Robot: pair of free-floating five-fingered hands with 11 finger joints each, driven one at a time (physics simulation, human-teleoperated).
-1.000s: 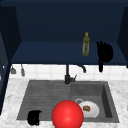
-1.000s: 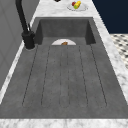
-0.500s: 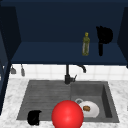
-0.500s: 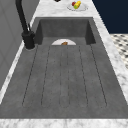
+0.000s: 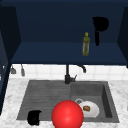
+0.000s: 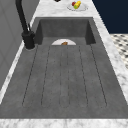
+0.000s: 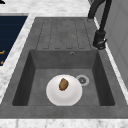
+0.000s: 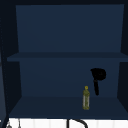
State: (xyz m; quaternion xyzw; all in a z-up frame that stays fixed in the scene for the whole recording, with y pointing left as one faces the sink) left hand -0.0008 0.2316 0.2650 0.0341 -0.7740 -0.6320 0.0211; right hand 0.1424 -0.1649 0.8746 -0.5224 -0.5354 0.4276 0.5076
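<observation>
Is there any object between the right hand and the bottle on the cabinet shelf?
Nothing visible stands between them. The right hand hangs just up and right of the bottle, which stands upright on the lower shelf, with open space between them.

The sink (image 5: 67, 100) is faced from the front, at some distance, with the open cabinet above it taken in as well. From the left, the draining board is seen close and the basin beyond it; from the right, the basin is nearest. Both side views share the white plate (image 7: 64, 90) and the black tap (image 6: 26, 30). The upper view is aimed at the cabinet shelves; the olive bottle (image 8: 86, 98) is shared with the front view.
</observation>
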